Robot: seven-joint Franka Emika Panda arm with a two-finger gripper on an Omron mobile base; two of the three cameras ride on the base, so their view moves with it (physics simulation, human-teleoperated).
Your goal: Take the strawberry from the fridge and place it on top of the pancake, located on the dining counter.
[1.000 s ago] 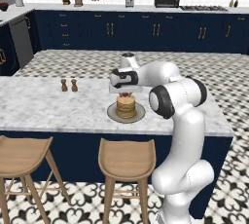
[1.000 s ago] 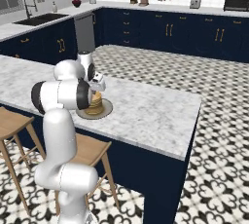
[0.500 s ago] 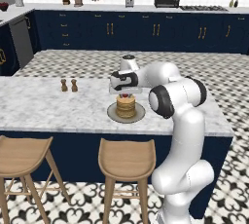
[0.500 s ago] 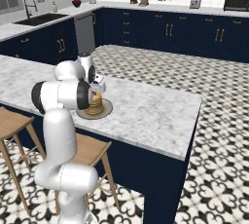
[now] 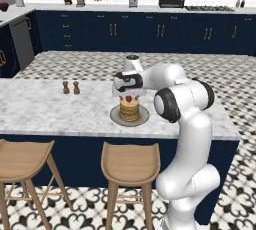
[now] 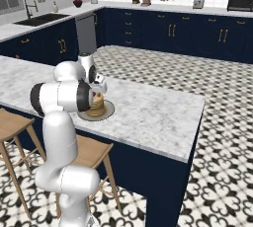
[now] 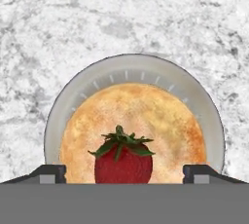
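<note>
The strawberry (image 7: 124, 162) sits on top of the pancake (image 7: 141, 116), a golden stack on a round grey plate (image 7: 131, 65). My gripper (image 7: 124, 172) hangs just above it, open, with one fingertip (image 7: 48, 172) far out on each side and neither touching the berry. From the base cameras the gripper (image 5: 129, 93) hovers over the pancake (image 5: 129, 110) and the strawberry (image 5: 128, 98) on the dining counter (image 5: 50, 109). The pancake (image 6: 96, 106) and its plate (image 6: 106, 112) also show partly behind my arm. The fridge is out of view.
Two small brown shakers (image 5: 71, 87) stand on the counter left of the plate. Wooden stools (image 5: 131, 164) (image 5: 25, 159) stand along the near side. The counter's right end (image 6: 188, 117) drops to patterned floor. Navy cabinets line the far wall.
The jaws have spread wide and let go of the strawberry, which now rests on the pancake. The arm has hardly moved.
</note>
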